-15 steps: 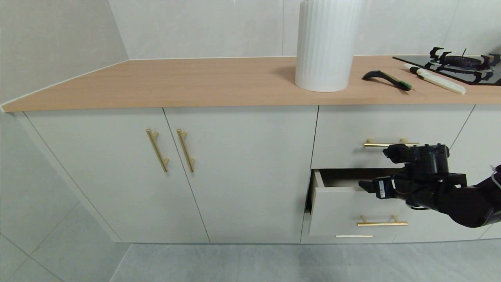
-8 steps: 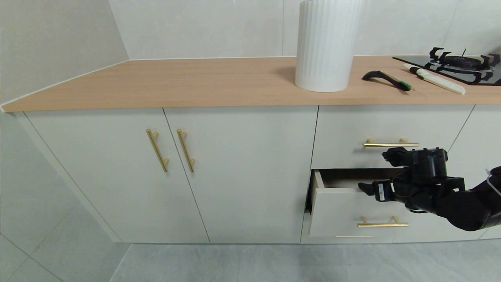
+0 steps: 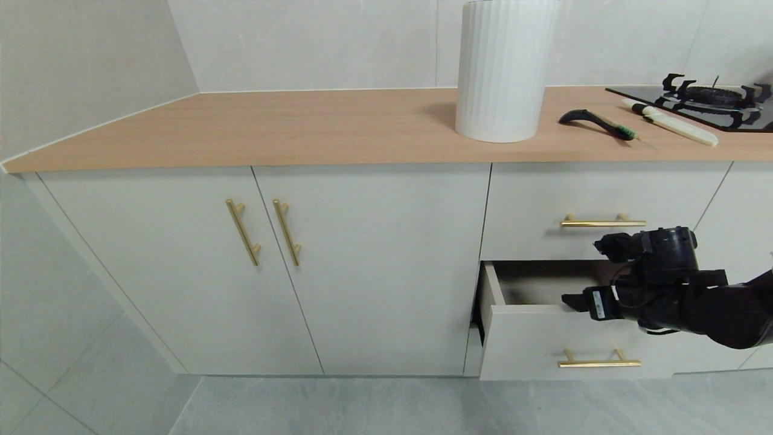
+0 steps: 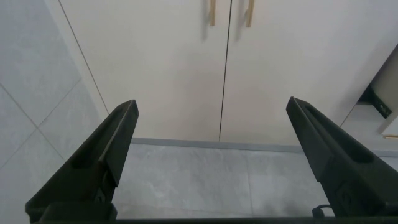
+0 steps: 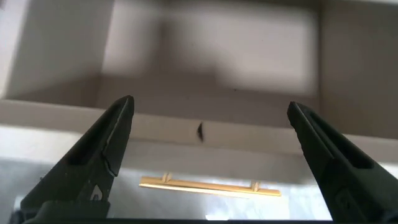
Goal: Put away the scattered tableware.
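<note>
head view has the right pincer (image 3: pixel 589 273) spread wide and empty over the open drawer (image 3: pixel 531 338), likely the stowing spot, while the black utensil (image 3: pixel 595 122) and white utensil (image 3: pixel 670 128) wait above it on the counter (image 3: pixel 302 130).

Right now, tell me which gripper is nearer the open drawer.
Right. The right gripper hangs open over the drawer, at its front edge; the left gripper faces the cabinet doors, well aside.

Wood worktop (image 3: pixel 272 127): tall white ribbed canister (image 3: pixel 502 69) right of centre, black-handled utensil (image 3: pixel 595 122) beside it, white utensil (image 3: pixel 670 122) next, gas hob (image 3: pixel 706 103) far right.
</note>
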### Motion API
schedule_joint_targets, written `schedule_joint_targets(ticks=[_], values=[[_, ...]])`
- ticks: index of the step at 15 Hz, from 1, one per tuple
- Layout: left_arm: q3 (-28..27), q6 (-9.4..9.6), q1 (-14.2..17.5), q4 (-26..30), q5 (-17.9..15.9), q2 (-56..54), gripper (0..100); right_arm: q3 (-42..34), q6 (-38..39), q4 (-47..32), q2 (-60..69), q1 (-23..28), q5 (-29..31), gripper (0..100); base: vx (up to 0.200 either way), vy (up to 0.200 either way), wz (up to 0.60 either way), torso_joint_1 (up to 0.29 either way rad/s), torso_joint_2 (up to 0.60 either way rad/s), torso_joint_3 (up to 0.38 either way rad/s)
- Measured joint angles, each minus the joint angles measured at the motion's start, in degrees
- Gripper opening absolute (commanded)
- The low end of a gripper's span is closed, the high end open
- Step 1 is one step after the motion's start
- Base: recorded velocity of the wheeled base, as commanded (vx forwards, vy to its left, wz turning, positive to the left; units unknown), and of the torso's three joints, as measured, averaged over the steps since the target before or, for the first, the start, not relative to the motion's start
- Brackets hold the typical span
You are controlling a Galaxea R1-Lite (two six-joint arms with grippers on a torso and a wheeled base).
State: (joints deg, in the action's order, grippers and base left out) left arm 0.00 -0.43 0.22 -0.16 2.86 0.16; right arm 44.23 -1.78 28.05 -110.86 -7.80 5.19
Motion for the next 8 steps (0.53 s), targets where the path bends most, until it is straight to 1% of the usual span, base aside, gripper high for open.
schedule_joint_targets(ticks=[5, 6, 8], values=[[0.0, 0.00, 0.0, 0.0, 0.0, 0.0, 100, 2.6, -0.4, -14.4, 2.3, 0.0, -0.1, 100, 0.000, 0.000, 0.00, 0.000, 0.00, 0.000], [0.0, 0.00, 0.0, 0.0, 0.0, 0.0, 100, 3.3, -0.5, -16.0, 2.8, 0.0, -0.1, 100, 0.000, 0.000, 0.00, 0.000, 0.00, 0.000], [0.0, 0.00, 0.0, 0.0, 0.0, 0.0, 100, 4.6, -2.0, -23.1, 3.4, 0.0, -0.2, 100, 0.000, 0.000, 0.00, 0.000, 0.00, 0.000]])
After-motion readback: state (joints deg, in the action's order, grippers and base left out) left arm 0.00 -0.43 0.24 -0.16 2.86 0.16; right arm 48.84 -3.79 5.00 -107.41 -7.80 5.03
